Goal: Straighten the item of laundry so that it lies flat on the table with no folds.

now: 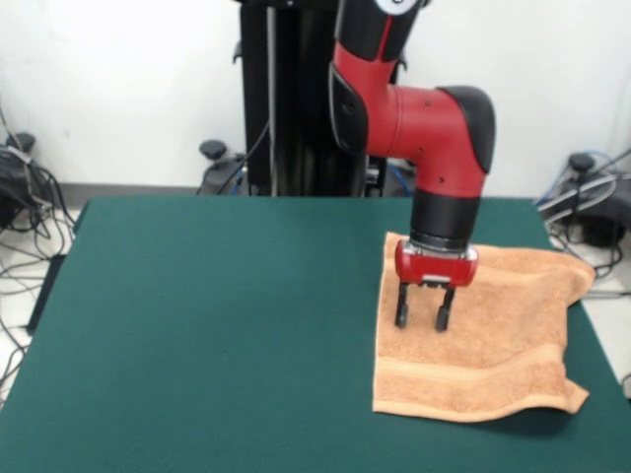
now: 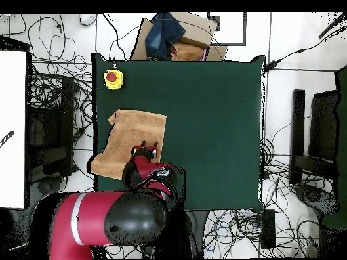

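Observation:
The orange-tan towel (image 1: 493,340) lies spread on the green table (image 1: 217,325) at its right side in the front view. One woven band runs near its front edge. Its right edge is rumpled and reaches the table's side edge, and its front right corner curls up. My gripper (image 1: 422,323) points straight down over the towel's left half, open and empty, with its fingertips (image 1: 401,320) at or just above the cloth. In the overhead view the towel (image 2: 135,128) is at the table's (image 2: 210,122) left side, with the gripper (image 2: 144,146) over its lower part.
A yellow box with a red button (image 2: 113,78) stands on the table's corner beyond the towel. A cardboard box and dark cloth (image 2: 177,37) lie off the far edge. Cables cover the floor around the table.

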Available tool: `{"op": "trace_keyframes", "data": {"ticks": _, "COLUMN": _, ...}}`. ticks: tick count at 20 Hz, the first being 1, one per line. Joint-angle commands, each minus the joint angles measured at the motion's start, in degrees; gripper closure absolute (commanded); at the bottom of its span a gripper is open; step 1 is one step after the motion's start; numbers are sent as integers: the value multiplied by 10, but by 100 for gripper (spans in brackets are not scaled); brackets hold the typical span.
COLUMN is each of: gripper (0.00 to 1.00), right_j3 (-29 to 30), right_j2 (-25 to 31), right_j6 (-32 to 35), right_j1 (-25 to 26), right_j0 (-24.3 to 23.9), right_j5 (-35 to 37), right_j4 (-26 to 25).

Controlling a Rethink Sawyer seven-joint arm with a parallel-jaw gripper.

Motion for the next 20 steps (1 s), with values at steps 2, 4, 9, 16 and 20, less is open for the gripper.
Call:
{"op": "trace_keyframes", "data": {"ticks": 2, "gripper": 0, "right_j3": -66, "right_j2": -26, "right_j6": 19, "right_j1": 23, "right_j0": 6, "right_j5": 59, "right_j4": 1}}
{"op": "trace_keyframes", "data": {"ticks": 4, "gripper": 0, "right_j3": -67, "right_j2": -35, "right_j6": 18, "right_j1": 24, "right_j0": 7, "right_j5": 57, "right_j4": 0}}
{"op": "trace_keyframes", "data": {"ticks": 9, "gripper": 0, "right_j3": -67, "right_j2": -49, "right_j6": 15, "right_j1": 17, "right_j0": 5, "right_j5": 64, "right_j4": -14}}
{"op": "trace_keyframes", "data": {"ticks": 16, "gripper": 0, "right_j3": -77, "right_j2": -51, "right_j6": 21, "right_j1": 33, "right_j0": 4, "right_j5": 59, "right_j4": -18}}
{"op": "trace_keyframes", "data": {"ticks": 20, "gripper": 0, "right_j3": -92, "right_j2": -45, "right_j6": 24, "right_j1": 49, "right_j0": 1, "right_j5": 60, "right_j4": -14}}
